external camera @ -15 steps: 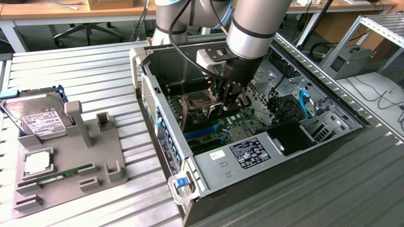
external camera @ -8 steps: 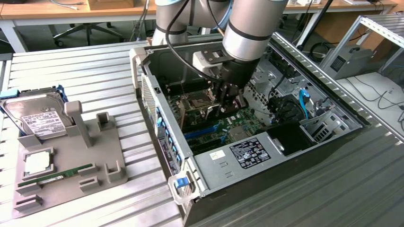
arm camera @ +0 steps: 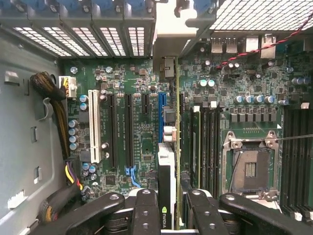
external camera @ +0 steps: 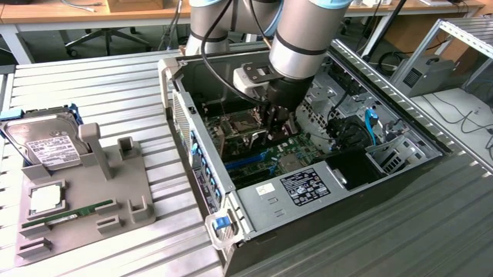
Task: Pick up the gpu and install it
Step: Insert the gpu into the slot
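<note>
You have the gripper (arm camera: 172, 198) closed on the gpu (arm camera: 167, 164), held on edge above the motherboard (arm camera: 142, 142), just beside its blue slot (arm camera: 160, 115), inside the computer case (external camera: 308, 199).

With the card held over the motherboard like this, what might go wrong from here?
The gpu, gripped in the hand, looks slightly off the blue slot; pressing down could jam its edge on the board. Its bracket might also catch the rear slot covers.

Edge-on gpu (arm camera: 167, 176) between fingers (arm camera: 145, 214), above motherboard (arm camera: 142, 128)
</note>
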Controlling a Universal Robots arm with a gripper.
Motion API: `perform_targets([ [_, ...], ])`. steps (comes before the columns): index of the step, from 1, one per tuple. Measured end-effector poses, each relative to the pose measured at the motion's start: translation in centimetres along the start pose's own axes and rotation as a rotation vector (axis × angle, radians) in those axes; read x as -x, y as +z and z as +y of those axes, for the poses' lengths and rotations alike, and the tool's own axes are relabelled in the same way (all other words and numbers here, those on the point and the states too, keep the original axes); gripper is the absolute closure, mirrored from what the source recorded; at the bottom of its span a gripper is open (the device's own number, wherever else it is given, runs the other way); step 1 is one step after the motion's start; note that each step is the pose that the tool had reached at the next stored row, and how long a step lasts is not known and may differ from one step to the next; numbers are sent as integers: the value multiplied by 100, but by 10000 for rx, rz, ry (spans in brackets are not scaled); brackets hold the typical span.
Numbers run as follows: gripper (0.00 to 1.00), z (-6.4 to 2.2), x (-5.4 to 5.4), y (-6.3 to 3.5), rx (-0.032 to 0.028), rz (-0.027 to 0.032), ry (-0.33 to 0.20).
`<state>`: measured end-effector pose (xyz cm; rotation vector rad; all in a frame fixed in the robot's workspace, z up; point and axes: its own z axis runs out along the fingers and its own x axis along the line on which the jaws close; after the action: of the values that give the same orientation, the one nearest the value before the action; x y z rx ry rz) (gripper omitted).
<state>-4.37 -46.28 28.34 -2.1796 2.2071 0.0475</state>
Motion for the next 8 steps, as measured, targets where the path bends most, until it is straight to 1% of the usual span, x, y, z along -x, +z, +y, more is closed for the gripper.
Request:
perform_targets([
  [8, 73, 4, -1, 14, -4, 1, 0],
])
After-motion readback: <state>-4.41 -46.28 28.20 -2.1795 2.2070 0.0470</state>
